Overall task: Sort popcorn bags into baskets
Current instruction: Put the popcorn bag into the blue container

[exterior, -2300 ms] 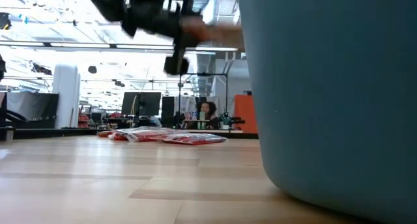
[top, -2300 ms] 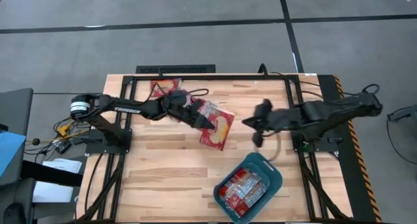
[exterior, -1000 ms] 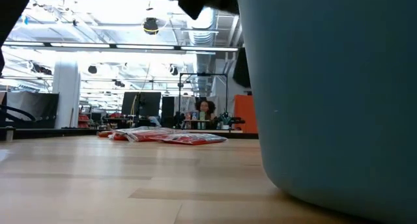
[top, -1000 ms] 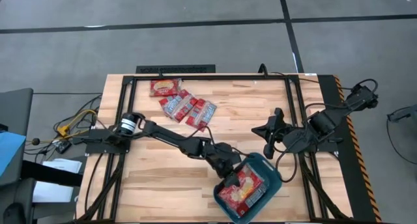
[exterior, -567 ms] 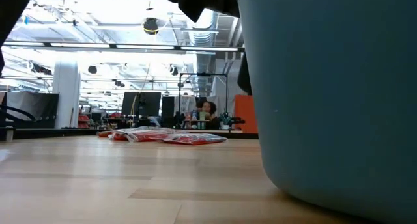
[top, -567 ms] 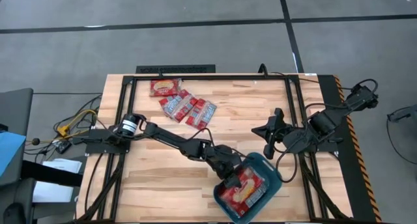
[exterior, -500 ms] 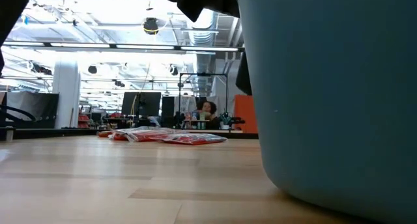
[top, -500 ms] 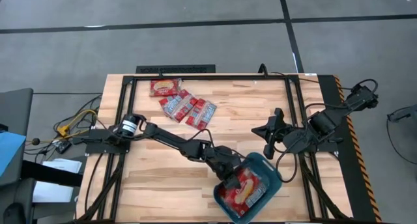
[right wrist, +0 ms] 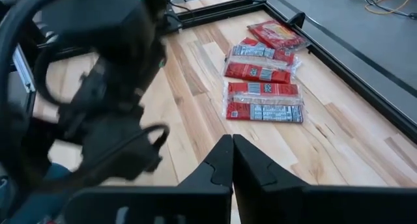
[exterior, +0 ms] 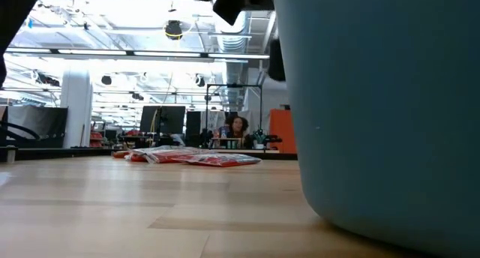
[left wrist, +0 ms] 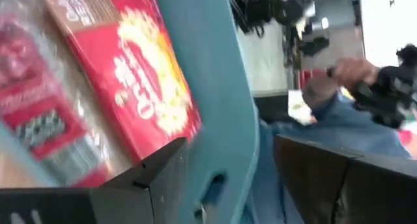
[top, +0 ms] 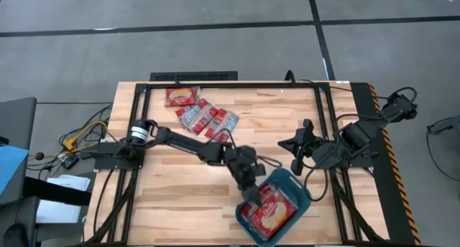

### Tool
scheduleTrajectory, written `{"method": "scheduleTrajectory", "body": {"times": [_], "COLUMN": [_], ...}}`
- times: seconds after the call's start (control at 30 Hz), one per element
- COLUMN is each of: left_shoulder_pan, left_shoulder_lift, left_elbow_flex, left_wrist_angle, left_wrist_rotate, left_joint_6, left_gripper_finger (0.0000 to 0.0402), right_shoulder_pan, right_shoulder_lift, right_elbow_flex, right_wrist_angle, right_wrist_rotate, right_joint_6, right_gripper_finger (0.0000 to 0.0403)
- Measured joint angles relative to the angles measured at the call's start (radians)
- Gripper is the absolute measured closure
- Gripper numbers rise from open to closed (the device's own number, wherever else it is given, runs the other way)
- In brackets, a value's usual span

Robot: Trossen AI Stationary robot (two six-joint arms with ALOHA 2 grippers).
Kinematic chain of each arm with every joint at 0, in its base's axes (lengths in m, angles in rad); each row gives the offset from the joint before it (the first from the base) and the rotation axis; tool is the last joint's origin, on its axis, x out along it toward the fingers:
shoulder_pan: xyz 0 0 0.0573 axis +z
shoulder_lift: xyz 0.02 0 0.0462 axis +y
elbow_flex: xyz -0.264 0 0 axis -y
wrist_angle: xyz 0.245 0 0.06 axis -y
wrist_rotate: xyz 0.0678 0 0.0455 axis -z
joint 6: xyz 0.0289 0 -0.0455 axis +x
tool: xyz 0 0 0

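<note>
High view: the teal basket (top: 300, 192) sits at the lower centre-right of the wooden surface (top: 172, 182). It holds red popcorn bags (top: 272, 212), the top one showing a pale yellow panel. The left hand (top: 253, 197) hangs over the basket's left rim, fingers parted, grasping nothing. Four more bags (top: 205, 115) lie in a cluster at the upper left of the surface. The right hand (top: 296, 152) waits at centre-right, clenched and empty.

Low view: the basket wall (exterior: 382, 108) fills the right half; the loose bags (exterior: 187, 157) lie flat, mid-left, far back.

Left wrist view: a red bag (left wrist: 140, 81) with a yellow popcorn picture lies against the teal wall (left wrist: 215, 113); its lettering is unreadable. Another bag (left wrist: 39, 126) lies beside it.

Right wrist view: the closed fingers (right wrist: 228, 165) point toward the four bags (right wrist: 264, 100); print illegible.
</note>
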Motion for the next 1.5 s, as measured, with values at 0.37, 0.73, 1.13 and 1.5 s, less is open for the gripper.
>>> {"method": "scheduleTrajectory", "body": {"times": [0.37,0.73,1.13,1.5], "left_shoulder_pan": [0.141,0.42,0.739,0.75], "left_shoulder_lift": [-0.348,-0.519,-0.514,-0.515], "left_elbow_flex": [0.0,-0.216,-0.697,-0.737], "left_wrist_angle": [-0.94,-0.957,-0.272,-0.256], "left_wrist_rotate": [-0.399,-0.642,-0.35,-0.354], "left_joint_6": [0.495,0.637,0.521,0.534], "left_gripper_finger": [0.0187,0.0187,0.0187,0.0187], "right_shoulder_pan": [-0.024,-0.23,-0.497,-0.706], "right_shoulder_lift": [0.0,0.116,0.468,0.82], "right_elbow_flex": [-0.002,-0.038,-0.037,-0.032], "right_wrist_angle": [0.001,0.068,0.482,0.865], "right_wrist_rotate": [0.003,0.029,-0.153,-0.374], "right_joint_6": [-0.001,-0.007,-0.32,-0.365], "right_gripper_finger": [0.0364,0.0379,0.0376,0.0385]}}
